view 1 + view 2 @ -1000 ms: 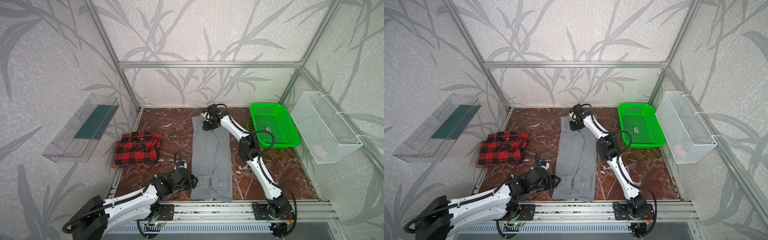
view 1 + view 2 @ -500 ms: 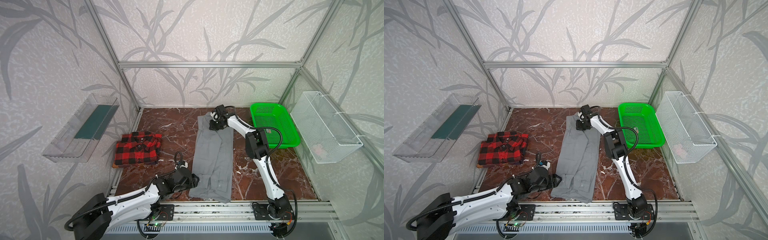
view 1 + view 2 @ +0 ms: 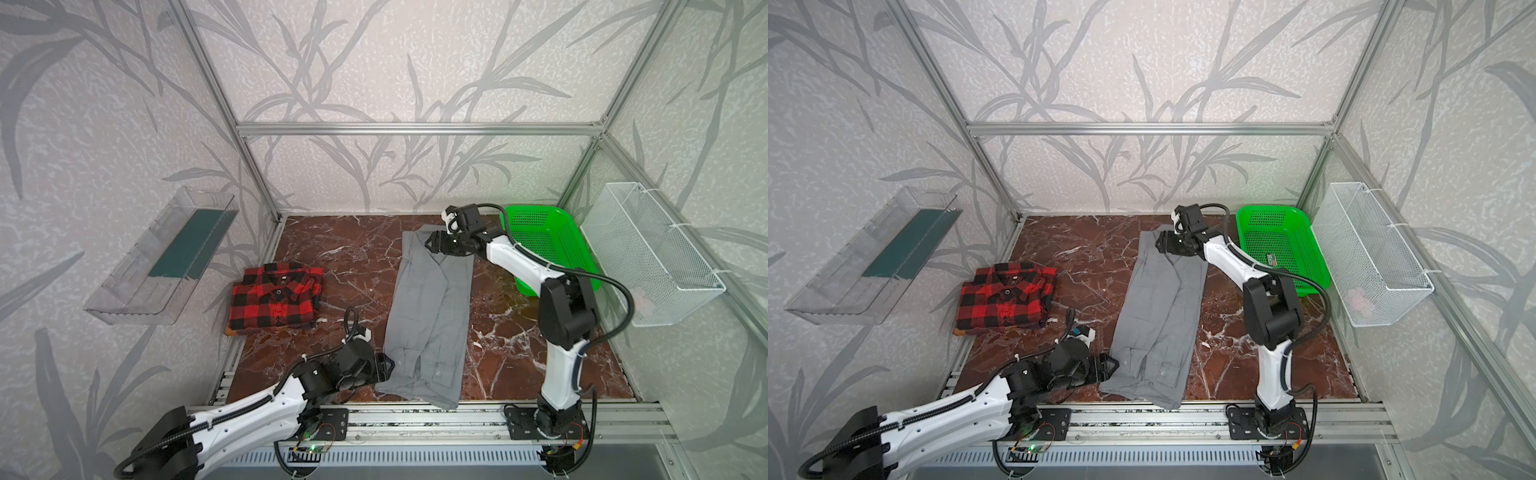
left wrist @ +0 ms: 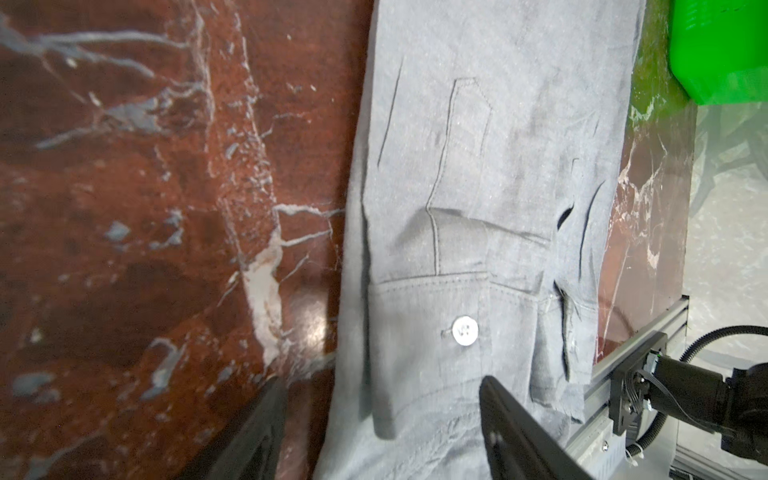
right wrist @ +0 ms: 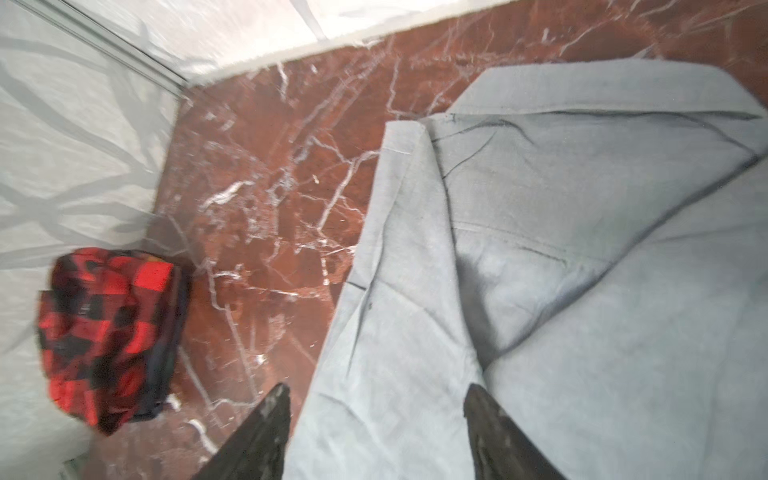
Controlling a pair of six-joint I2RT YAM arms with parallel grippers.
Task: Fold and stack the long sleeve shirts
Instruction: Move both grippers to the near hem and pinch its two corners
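Note:
The light grey long sleeve shirt (image 3: 432,316) (image 3: 1163,307) lies as a long narrow strip down the middle of the marble table, collar at the far end. Off to the left sits the red-and-black plaid shirt (image 3: 274,297) (image 3: 1005,299) (image 5: 108,332), folded. My left gripper (image 3: 388,365) (image 3: 1113,365) (image 4: 382,380) is open low at the grey shirt's (image 4: 478,166) near left edge, its fingers straddling a buttoned cuff (image 4: 465,330). My right gripper (image 3: 430,243) (image 3: 1158,243) (image 5: 376,390) is open over the collar end of the grey shirt (image 5: 582,249), holding nothing.
A green basket (image 3: 544,245) (image 3: 1279,249) stands at the back right, just behind the right arm. A white wire basket (image 3: 652,257) hangs on the right wall and a clear bin (image 3: 162,257) on the left wall. An aluminium rail (image 3: 415,419) runs along the front edge.
My right gripper dragged the grey shirt's collar end to the right, then opened and let it go. The left gripper stayed at the near edge and opened a little wider.

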